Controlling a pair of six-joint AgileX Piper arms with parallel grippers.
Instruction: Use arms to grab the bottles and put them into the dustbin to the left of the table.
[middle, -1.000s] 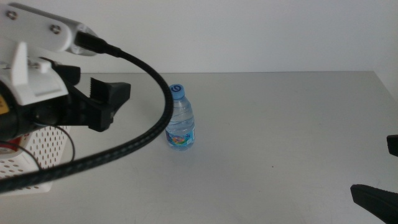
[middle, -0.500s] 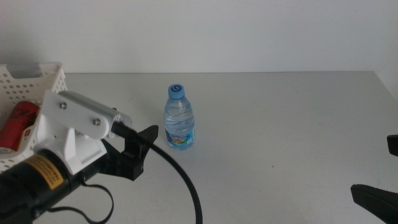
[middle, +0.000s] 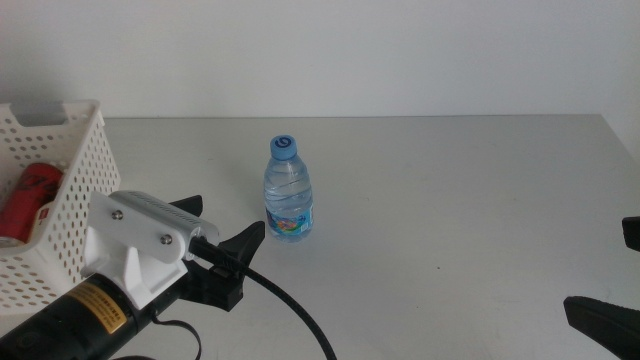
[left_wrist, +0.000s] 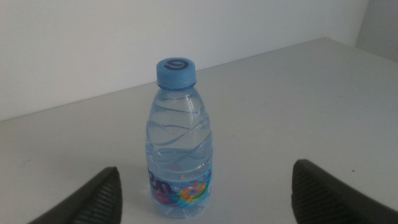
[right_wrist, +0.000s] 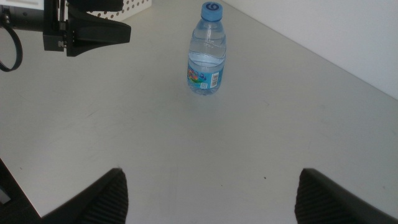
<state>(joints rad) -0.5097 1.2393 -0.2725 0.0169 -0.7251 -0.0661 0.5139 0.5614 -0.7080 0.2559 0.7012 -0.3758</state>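
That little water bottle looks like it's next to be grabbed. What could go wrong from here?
The water bottle stands upright and narrow, so a jaw of the left gripper, open and close beside it, might nudge it over and send it rolling. The dustbin sits right by that arm, so a swing could clip its rim. The right gripper waits open, well back.

Bare table (middle: 460, 200) around lone bottle (middle: 289, 190)
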